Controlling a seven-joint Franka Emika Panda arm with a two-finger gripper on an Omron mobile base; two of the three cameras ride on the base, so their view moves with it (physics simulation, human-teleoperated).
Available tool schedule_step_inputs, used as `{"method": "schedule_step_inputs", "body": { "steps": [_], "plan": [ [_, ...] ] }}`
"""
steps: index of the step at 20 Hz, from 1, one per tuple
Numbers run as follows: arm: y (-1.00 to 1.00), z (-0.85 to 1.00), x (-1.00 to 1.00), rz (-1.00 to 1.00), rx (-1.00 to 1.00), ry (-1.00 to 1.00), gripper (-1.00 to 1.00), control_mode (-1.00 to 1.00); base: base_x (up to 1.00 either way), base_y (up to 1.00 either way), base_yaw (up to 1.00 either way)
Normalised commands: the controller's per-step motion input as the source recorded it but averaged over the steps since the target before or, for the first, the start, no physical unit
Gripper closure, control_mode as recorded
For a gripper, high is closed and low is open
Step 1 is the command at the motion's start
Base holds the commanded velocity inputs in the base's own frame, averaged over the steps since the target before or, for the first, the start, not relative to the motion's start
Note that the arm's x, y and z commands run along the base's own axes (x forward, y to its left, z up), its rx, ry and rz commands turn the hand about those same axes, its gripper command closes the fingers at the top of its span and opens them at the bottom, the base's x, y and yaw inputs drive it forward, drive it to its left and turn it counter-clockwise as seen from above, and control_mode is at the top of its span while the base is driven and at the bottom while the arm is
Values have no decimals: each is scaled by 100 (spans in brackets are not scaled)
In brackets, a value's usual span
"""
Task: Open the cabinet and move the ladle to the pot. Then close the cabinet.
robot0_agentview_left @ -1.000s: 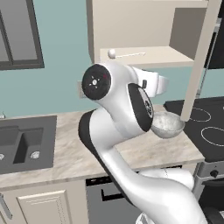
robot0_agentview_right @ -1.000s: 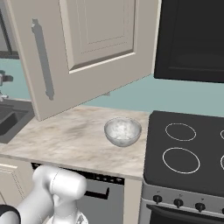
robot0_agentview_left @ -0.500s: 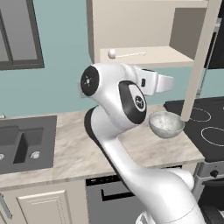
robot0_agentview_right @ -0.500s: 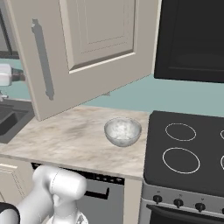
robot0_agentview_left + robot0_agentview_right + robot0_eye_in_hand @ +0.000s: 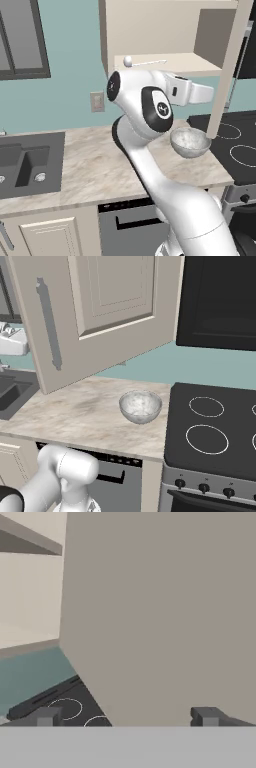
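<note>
Cabinet: the beige wall cabinet (image 5: 165,30) stands open; its door (image 5: 100,311) is swung out over the counter, with the silver bar handle (image 5: 49,323) on the outer face.
Ladle: the ladle (image 5: 142,62) lies on the cabinet's bottom shelf, near the front left corner, round scoop to the left and thin handle pointing right; nothing touches it.
Gripper: the gripper (image 5: 125,717) is spread wide and holds nothing; in the hand view the two dark fingertips (image 5: 47,716) sit far apart, facing the plain inner face of the open door.
Arm: in the left base view the white arm (image 5: 150,105) is raised in front of the cabinet, its hand reaching right, just under the shelf level and toward the door's edge.
Bowl: a speckled grey-white bowl (image 5: 140,406) sits on the counter beside the stove, apart from the arm.
Counter: marbled beige counter (image 5: 75,416), with a dark sink (image 5: 27,165) to the left.
Stove: black cooktop (image 5: 215,431) with ring burners at the right.
</note>
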Motion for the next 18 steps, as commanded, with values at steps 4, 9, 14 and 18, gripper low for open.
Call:
{"method": "schedule_step_inputs", "body": {
  "steps": [4,9,14,18],
  "plan": [
    [-58,0,0,-21,-3,-1,-100,-100,0,0,0],
    [-61,1,-7,-20,-3,-2,-100,-100,0,0,0],
    [-75,6,-52,-23,-4,-6,-100,-100,0,0,0],
    [-90,6,-72,-23,-5,-7,-100,-100,0,0,0]
  ]
}}
